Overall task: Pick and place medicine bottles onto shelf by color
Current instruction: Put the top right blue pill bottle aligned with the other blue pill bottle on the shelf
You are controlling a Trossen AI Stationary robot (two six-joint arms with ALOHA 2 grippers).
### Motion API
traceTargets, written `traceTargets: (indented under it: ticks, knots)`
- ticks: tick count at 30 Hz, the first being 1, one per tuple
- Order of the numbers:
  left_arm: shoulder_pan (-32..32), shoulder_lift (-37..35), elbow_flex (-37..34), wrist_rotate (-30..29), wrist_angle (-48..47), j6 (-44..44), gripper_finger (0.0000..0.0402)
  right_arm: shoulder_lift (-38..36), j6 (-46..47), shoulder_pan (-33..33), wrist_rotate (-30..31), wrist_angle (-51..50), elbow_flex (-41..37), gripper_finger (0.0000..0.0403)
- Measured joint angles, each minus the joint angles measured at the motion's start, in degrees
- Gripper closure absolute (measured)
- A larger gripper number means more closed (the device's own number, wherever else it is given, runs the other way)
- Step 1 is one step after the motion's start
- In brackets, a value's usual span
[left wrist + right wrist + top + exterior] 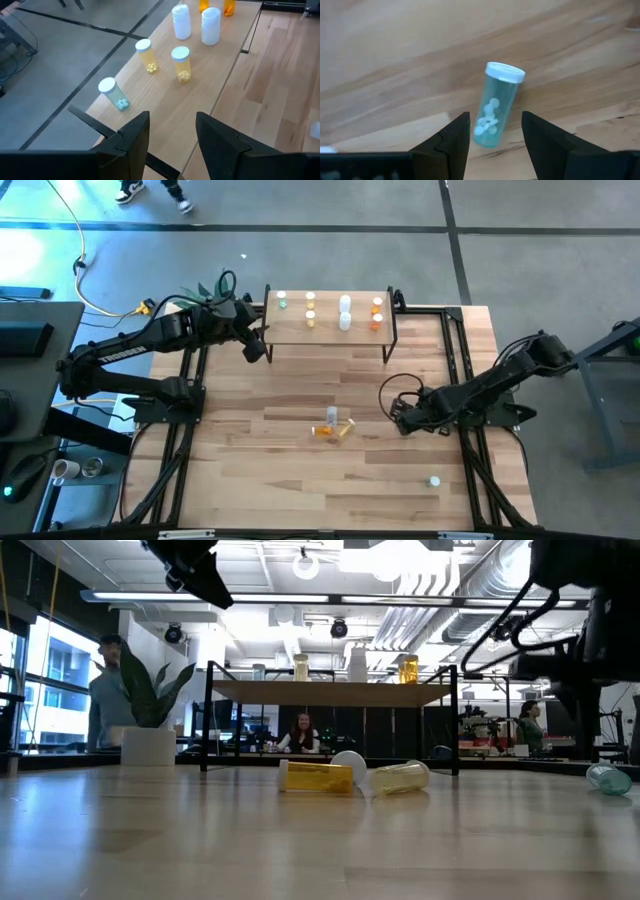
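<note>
The shelf stands at the table's far middle. Upright on its top are a green bottle, two yellow bottles, two white bottles and two orange ones. My left gripper is open and empty, above the shelf's left end. A yellow and an orange bottle lie on their sides mid-table. A green bottle stands upright near the front right. My right gripper is open and empty above the table, with another green bottle, on its side, showing beyond its fingers.
A potted plant stands at the table's far left corner, behind the left arm. Cables loop by the right arm. People sit and stand in the room beyond the table. Bare wood lies in front of the shelf.
</note>
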Motion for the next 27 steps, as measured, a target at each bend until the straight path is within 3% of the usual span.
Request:
traceTargets:
  ticks: [11, 21, 27]
  knots:
    - [0.00, 0.00, -0.02, -0.22, -0.01, 1.69, 0.0249, 9.44, 0.04, -0.11, -3.73, 6.46, 0.19, 0.0237]
    - [0.00, 0.00, 0.00, -0.23, -0.01, 1.98, 0.0249, 10.36, -1.58, -0.09, -3.73, 3.40, 3.13, 0.0320]
    - [0.02, 0.00, 0.00, -0.29, -0.01, 5.29, 0.0249, 10.32, -7.99, -0.09, -3.33, 3.27, 5.03, 0.0328]
